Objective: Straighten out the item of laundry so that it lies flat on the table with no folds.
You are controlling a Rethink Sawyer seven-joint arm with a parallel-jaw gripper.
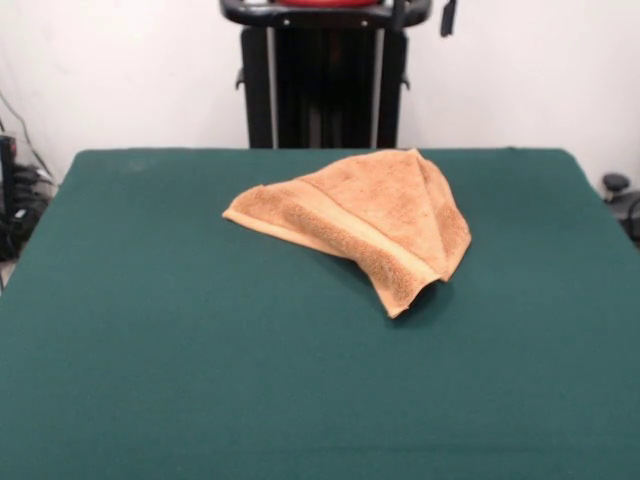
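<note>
The orange-tan towel [365, 220] lies crumpled on the dark green table [150, 350], a little right of centre and towards the far side. It is folded over itself into a rough triangle. Its woven band and hemmed edge run diagonally along the near side, from the left corner [235, 212] to the lowest corner [397, 308]. A fold ridge runs from the far peak [415, 153] down to the right. A small black part, which may be the gripper [447, 17], hangs at the top edge, far above and behind the towel and touching nothing.
The robot's black pedestal [322, 85] stands behind the table's far edge, with a red part at its top. Cables and dark equipment [15, 195] sit off the table's left side. A dark object [618, 190] sits off the right.
</note>
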